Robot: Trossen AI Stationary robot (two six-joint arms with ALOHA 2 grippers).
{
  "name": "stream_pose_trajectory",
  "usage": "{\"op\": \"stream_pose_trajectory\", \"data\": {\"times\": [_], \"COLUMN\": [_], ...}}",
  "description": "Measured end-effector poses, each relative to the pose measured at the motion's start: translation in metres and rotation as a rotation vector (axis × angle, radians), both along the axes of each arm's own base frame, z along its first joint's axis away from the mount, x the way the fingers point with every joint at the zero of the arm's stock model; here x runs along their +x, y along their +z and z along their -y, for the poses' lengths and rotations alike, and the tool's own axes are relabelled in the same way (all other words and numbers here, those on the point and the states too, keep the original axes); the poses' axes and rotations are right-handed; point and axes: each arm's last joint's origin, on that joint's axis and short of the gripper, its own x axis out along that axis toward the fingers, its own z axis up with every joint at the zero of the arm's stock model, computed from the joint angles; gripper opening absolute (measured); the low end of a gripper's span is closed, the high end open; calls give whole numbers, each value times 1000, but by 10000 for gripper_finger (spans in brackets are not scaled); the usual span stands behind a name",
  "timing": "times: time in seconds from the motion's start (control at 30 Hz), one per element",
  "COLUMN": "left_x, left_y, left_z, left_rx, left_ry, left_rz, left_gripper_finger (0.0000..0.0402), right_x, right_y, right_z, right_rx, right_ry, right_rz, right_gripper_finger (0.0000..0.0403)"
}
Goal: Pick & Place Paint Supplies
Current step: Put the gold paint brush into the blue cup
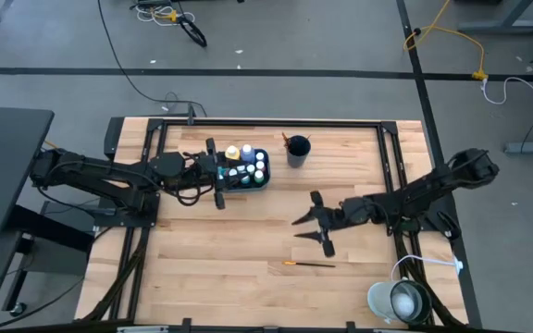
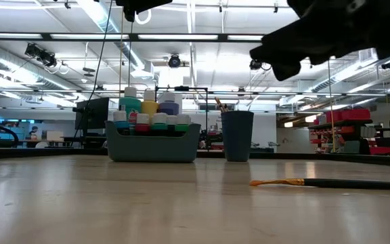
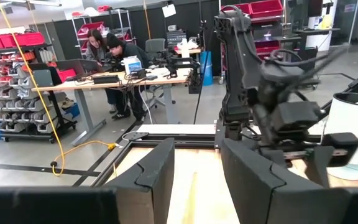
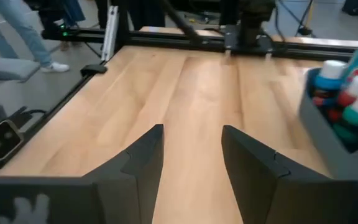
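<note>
While the tray (image 1: 248, 180) stands near the far edge of the table (image 1: 248, 277), it holds many small paint bottles (image 1: 248, 166) with white caps, packed upright close together. Partly over the tray, on its left side in the high view, the left gripper (image 1: 218, 176) hangs with its jaws spread apart and nothing between them. To the right of the tray, a dark round cup (image 1: 298, 150) stands with some brush handles sticking out of the top. One paintbrush (image 1: 309, 265) lies flat on the bare wood, well apart from the tray, toward the near edge of the table; in the low view this brush (image 2: 330, 183) shows a yellow tip and a dark handle. Between the tray and this brush, but more to the right, the right gripper (image 1: 311, 227) is raised above the table, its jaws partly open and empty. In the right wrist view both fingers (image 4: 143, 163) stand apart over plain wood, and the tray (image 4: 328, 146) with bottles shows at the side. In the room behind, people (image 3: 107, 53) sit at a desk.
</note>
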Motion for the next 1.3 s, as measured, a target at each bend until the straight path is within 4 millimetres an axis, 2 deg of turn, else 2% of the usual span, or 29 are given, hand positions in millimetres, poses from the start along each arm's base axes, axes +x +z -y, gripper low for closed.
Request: {"op": "stream_pose_trajectory", "data": {"times": [0.2,0.37,0.5,0.73,0.97,1.13,1.3], "left_x": [0,0,0,0,0,0,0], "left_y": [1,2,2,2,2,2,1], "left_z": [0,0,0,0,0,0,0], "left_rx": [-4,-5,-5,-7,-37,-50,-49], "left_ry": [0,0,0,0,-2,-3,-3], "left_rz": [8,17,18,18,26,29,28], "left_gripper_finger": [140,140,140,140,140,139,140], "right_x": [1,6,9,9,9,17,21], "right_y": [-18,-45,-63,-95,-110,-113,-113], "right_z": [-25,-41,-50,-53,-54,-71,-82], "right_rx": [51,84,146,198,155,111,30], "right_ry": [65,71,90,60,-11,6,-74], "right_rz": [24,15,24,-93,-144,-198,-204], "right_gripper_finger": [162,162,161,161,166,164,162]}}
